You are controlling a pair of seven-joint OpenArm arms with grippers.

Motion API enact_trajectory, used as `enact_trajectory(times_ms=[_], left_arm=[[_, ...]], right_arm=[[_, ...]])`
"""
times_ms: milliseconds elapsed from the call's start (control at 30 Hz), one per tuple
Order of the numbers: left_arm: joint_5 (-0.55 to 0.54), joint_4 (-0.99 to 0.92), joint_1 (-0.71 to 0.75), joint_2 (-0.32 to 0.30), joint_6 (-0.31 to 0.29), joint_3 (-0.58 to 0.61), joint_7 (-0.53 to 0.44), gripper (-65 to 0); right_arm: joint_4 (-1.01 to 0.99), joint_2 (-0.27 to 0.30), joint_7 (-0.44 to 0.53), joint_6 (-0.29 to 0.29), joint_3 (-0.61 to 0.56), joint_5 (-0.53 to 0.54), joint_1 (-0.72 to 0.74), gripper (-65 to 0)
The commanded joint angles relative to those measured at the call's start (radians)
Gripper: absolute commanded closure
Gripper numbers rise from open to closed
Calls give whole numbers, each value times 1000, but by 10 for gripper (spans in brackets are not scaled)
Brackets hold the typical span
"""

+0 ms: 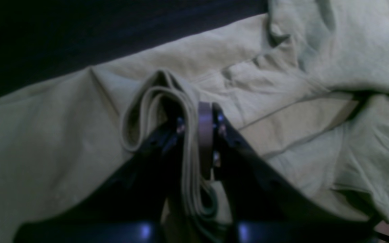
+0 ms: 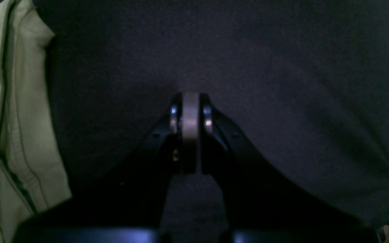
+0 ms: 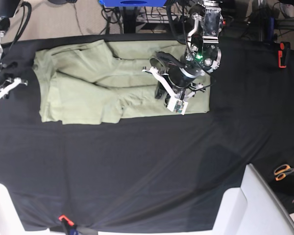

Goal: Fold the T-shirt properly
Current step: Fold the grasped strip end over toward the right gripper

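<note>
While pinched, T-shirt (image 1: 187,162) folds hide — blurred.

You could see the T-shirt (image 3: 88,93) cloth under the left arm (image 3: 186,73) in base; the right wrist view cropped it.

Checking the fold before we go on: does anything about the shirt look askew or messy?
Yes. The T-shirt lies rumpled on the black table cloth, its layers creased and overlapping unevenly rather than flat. The left tool pinches a bunched fold of fabric; the right tool is shut beside the shirt, empty.
</note>
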Motion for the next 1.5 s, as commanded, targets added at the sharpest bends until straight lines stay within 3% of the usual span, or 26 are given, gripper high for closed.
enact_trajectory(times_ms=[0, 200, 467, 600, 700, 800, 833, 1000, 1133, 1267, 1300, 1367, 1433, 1467], left_arm=[[-7, 2, -17, 4, -3, 1, -17, 0], [-11, -32, -24, 2, -3, 3, -20, 0], [-7, -32, -38, -2, -3, 93, -16, 0], [-7, -29, -40, 1, -3, 98, -16, -323], [-7, -24, -53, 2, -3, 109, -16, -520], [-16, -23, -67, 1, -6, 168, -16, -638], [-16, -23, -70, 1, -8, 205, -16, -650], [-16, -32, -130, -2, -5, 374, -16, -650], [-11, 18, -124, -13, -5, 369, -16, -650], [-18, 120, -33, -110, -5, 296, -16, -642], [-18, 141, -1, -130, -5, 259, -16, -587], [-18, 170, 51, -145, -5, 187, -16, -369], [-18, 178, 86, -144, -5, 130, -16, -38], [-18, 177, 94, -144, -5, 118, -17, 0]], right_arm=[[19, 18, 20, 0, 5, 4, 10, -18], [19, 18, 20, 0, 5, 4, 12, -20], [19, 18, 20, 0, 5, 4, 12, -23], [19, 18, 20, 0, 5, 4, 12, -23], [19, 21, 20, 0, 5, 4, 12, -23], [19, 23, 20, 0, 5, 4, 12, -23], [19, 23, 20, 0, 5, 4, 12, -23], [19, 18, 20, 0, 5, 4, 12, -23], [19, 18, 20, 0, 3, 4, 12, -23], [62, 15, 20, 0, 5, 4, 4, -23], [89, 14, 20, 0, 5, 4, -7, -23], [146, 1, 20, 0, 5, 5, -34, -23], [200, -28, 20, 0, 5, 5, -43, -24], [215, -34, 20, 0, 5, 5, -46, -24]])
